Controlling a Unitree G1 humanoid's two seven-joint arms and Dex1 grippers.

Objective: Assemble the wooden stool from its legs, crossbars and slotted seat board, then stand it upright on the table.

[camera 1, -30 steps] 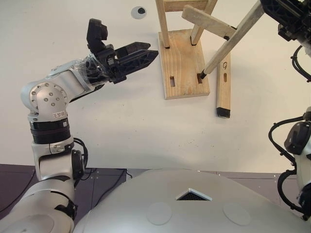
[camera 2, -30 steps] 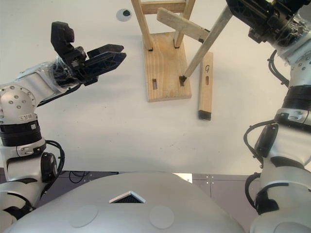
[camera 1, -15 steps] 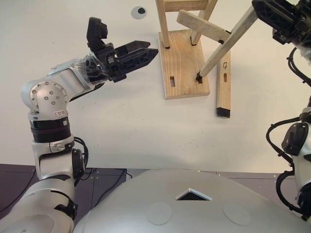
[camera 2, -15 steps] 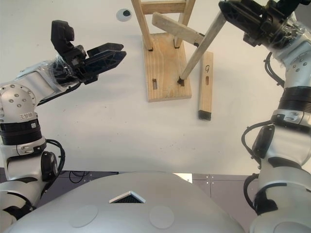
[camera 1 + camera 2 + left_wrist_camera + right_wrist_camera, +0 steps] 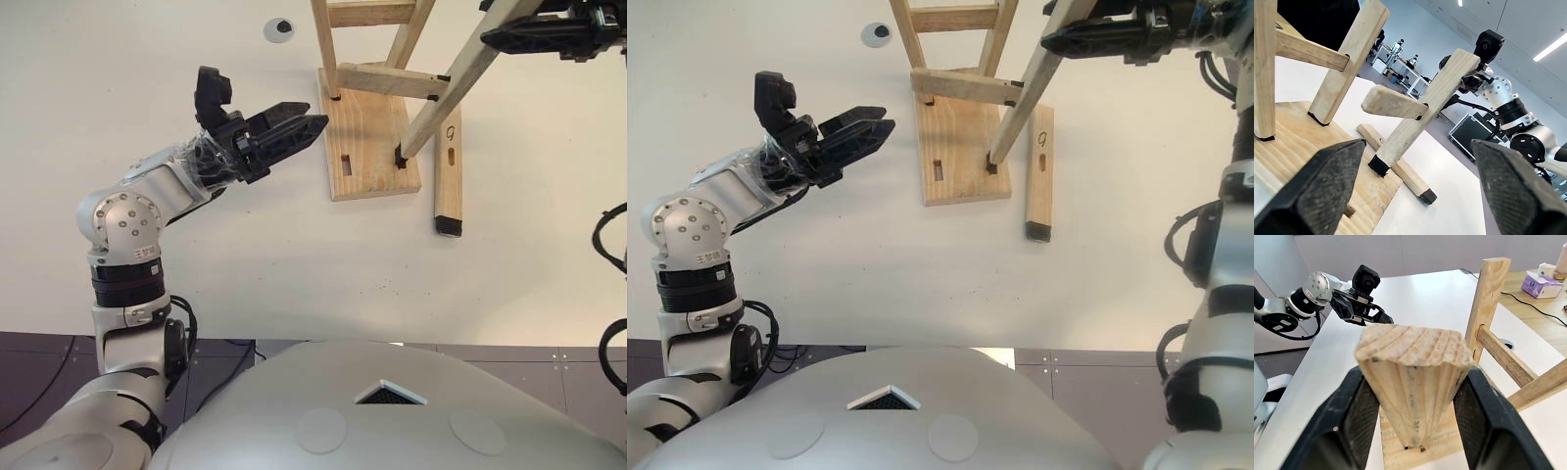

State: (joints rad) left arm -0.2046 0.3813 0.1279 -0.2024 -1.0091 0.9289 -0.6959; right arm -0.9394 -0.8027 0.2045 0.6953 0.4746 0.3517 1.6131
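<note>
My right hand (image 5: 495, 34) pinches the tilted leg (image 5: 441, 93) at its top, with the foot in a slot of the board (image 5: 367, 166) on the tabletop (image 5: 245, 255). Pushed askew, it could jam or pop out. My left hand (image 5: 315, 114) hovers spread beside the board, so the board may skid.

Raw wooden leg (image 5: 460, 83) — smooth white table (image 5: 245, 255)

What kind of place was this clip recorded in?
Most likely a robotics lab or test hall. The left wrist view shows a big open room with ceiling strip lights, what look like other humanoid robots standing far off, and a black equipment case beyond the white table.
</note>
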